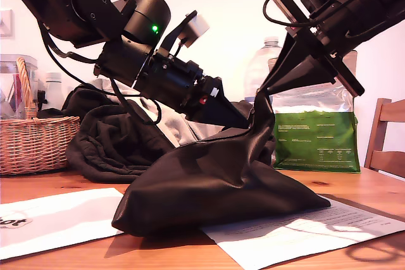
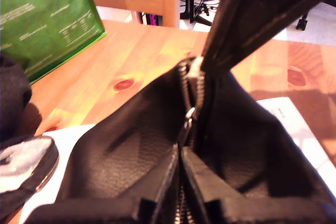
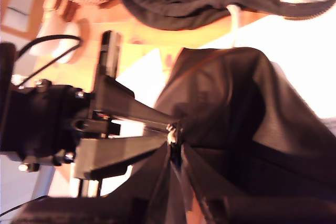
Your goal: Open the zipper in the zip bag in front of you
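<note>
The black zip bag (image 1: 215,181) lies on the wooden table (image 1: 354,188), with its top corner pulled up. My second gripper (image 1: 261,93), reaching in from the exterior view's right, is shut on that raised corner; it also shows in the first wrist view (image 2: 210,61). My first gripper (image 2: 181,153), coming from the exterior view's left, is shut on the pull of the zipper (image 2: 185,85). Its silvery teeth run between the two grippers. In the second wrist view the first gripper (image 3: 170,129) meets the zip bag (image 3: 236,103) just beside my second gripper's jaws.
A wicker basket (image 1: 31,137) and a dark heap of clothing (image 1: 107,143) sit at the exterior view's left. A green-and-silver foil pouch (image 1: 316,131), a water bottle (image 1: 266,61) and a wooden chair (image 1: 386,137) stand at its right. White papers (image 1: 57,219) lie under the bag.
</note>
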Robot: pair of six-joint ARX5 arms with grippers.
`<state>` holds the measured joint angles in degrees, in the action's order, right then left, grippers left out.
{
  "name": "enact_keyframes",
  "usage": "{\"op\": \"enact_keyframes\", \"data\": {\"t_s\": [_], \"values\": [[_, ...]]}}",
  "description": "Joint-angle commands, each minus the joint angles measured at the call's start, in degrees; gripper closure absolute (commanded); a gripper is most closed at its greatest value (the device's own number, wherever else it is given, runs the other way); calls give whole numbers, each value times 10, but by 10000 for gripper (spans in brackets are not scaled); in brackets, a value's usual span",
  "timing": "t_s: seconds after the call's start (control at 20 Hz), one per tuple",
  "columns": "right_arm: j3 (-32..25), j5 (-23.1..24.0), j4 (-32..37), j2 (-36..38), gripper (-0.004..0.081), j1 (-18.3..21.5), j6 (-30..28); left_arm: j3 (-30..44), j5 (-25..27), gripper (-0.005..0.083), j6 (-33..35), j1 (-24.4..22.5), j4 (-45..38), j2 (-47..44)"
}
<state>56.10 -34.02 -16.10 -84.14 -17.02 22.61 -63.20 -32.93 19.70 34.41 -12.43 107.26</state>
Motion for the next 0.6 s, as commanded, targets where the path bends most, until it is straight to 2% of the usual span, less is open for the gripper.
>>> {"op": "enact_keyframes", "data": {"t_s": [0.0,0.15,0.55], "values": [[3,5,-10,-2,782,-6,-1,10,5,797,2,-6,0,7],[3,6,-10,-2,782,-6,-1,10,5,797,0,-6,0,7],[3,57,-37,-2,782,-6,-1,10,17,797,-2,-6,6,7]]}}
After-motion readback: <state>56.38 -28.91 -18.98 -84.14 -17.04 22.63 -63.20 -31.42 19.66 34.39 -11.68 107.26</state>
